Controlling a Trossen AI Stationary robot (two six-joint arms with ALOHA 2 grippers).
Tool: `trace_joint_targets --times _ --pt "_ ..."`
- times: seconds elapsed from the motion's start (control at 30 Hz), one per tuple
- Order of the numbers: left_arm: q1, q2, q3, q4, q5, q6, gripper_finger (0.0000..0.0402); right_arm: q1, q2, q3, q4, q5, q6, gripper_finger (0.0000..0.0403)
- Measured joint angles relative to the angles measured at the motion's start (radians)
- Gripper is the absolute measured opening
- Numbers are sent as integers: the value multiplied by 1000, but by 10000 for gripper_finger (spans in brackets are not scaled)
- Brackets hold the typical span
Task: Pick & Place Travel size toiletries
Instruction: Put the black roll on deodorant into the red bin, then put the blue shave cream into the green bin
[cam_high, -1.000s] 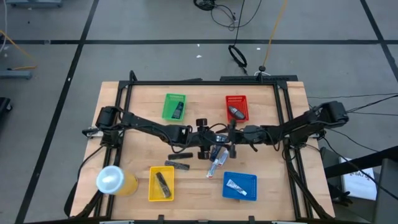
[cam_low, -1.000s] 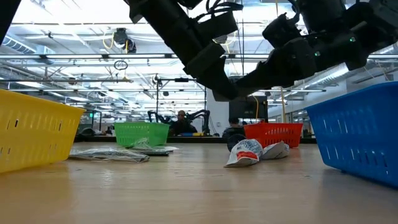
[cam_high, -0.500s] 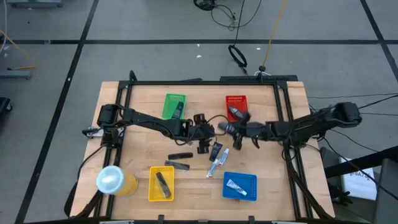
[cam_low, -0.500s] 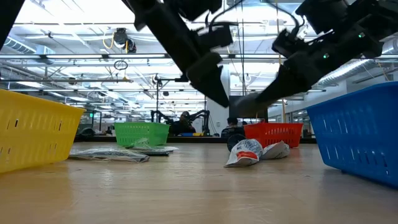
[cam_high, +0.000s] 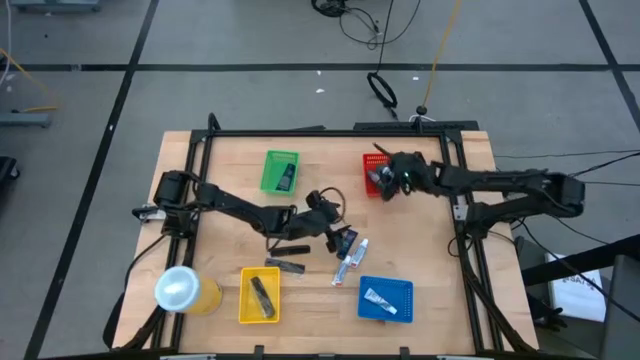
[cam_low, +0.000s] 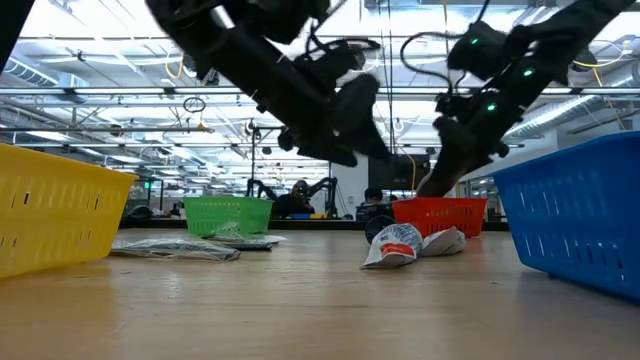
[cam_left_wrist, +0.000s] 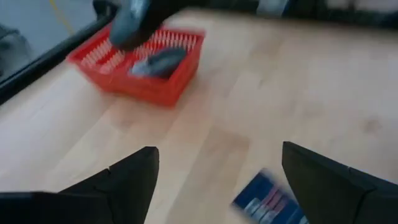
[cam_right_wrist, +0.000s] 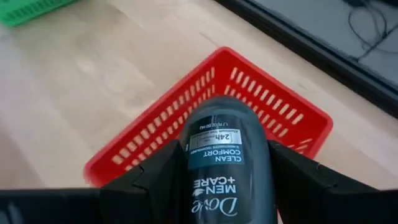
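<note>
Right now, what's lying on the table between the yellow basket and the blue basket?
Nothing in the high view: bare wood between the yellow basket and the blue basket; a white tube lies just beyond.

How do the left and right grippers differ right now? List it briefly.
The left gripper stands open and empty; the right gripper is shut on a dark Dove Men+Care deodorant. The left gripper hovers over the table near its middle; the right gripper is above the red basket. Both are dark two-finger grippers, raised off the table.
</note>
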Motion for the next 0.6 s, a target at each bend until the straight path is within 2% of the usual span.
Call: trace_joint_targets --times 0.13,0.33,0.5,0.6 --pt "-23 0 -89 153 -34 -33 312 -61 104 38 -8 1 -24 197" --pt "-27 0 -147 181 -81 -48 295 -98 190 68 0 -4 -29 199" --pt "-32 0 -147 188 -77 -44 289 -104 204 68 10 -4 -26 266" --pt "-36 0 -147 194 -70 -44 291 -103 195 68 43 -4 -40 292"
